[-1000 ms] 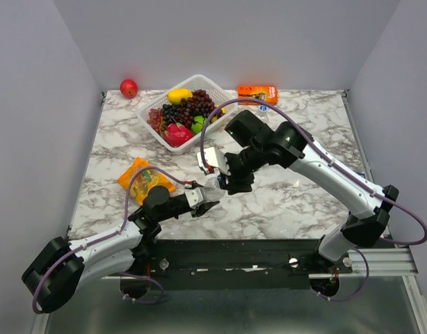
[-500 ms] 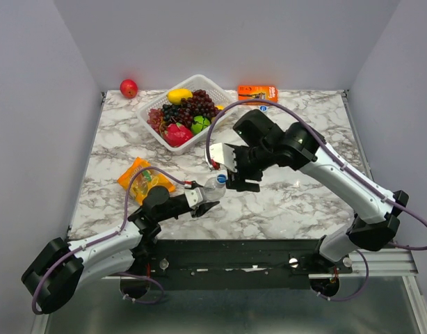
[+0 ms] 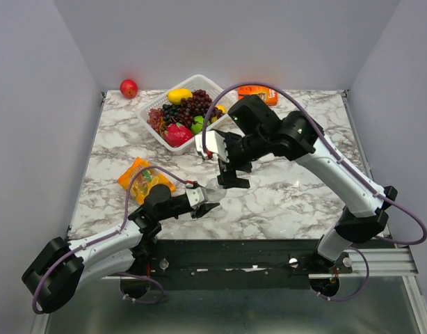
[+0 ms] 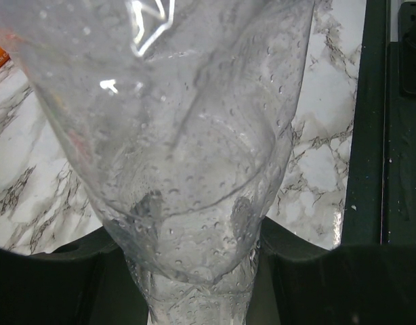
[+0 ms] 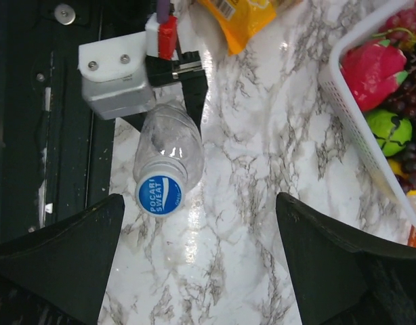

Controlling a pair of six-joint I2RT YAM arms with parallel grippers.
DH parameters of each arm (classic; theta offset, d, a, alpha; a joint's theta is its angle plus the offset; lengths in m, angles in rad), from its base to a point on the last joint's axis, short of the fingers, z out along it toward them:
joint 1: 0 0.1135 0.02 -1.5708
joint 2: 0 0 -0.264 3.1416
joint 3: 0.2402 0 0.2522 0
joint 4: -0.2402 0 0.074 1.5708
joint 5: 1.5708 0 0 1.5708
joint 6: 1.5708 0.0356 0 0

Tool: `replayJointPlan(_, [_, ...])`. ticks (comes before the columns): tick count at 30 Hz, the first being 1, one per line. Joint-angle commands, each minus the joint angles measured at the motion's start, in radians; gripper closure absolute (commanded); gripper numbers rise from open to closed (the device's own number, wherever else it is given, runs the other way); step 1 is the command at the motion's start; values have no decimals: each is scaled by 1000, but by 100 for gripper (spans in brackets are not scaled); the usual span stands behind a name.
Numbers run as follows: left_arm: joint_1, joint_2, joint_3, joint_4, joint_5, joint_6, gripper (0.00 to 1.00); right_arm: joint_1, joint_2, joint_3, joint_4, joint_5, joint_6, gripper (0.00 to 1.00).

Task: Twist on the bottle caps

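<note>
The left gripper clamped the bottle by its body near the table's front edge, likely to brace it against twisting. Its cap, marked POCARI SWEAT, looked seated on the neck. Above, the right gripper hung empty, jaws wide. The far orange packet's print was too small to read.

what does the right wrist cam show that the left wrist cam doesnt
Only the right wrist view: the blue cap on the bottle, the right gripper open and clear of it, and the white fruit basket. Only the left wrist view: water droplets inside the bottle wall, seen close up. Both: the clear bottle clamped in the left gripper, over the marble table.
</note>
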Motion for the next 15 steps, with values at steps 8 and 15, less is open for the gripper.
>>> replayJointPlan(8, [19,11,34,14,13,-65,100,39,32,-22,-162,-63,-90,0])
replayJointPlan(15, [60,31,49,28,4,-151,100,57,-23,-125,-153,-39,-113,0])
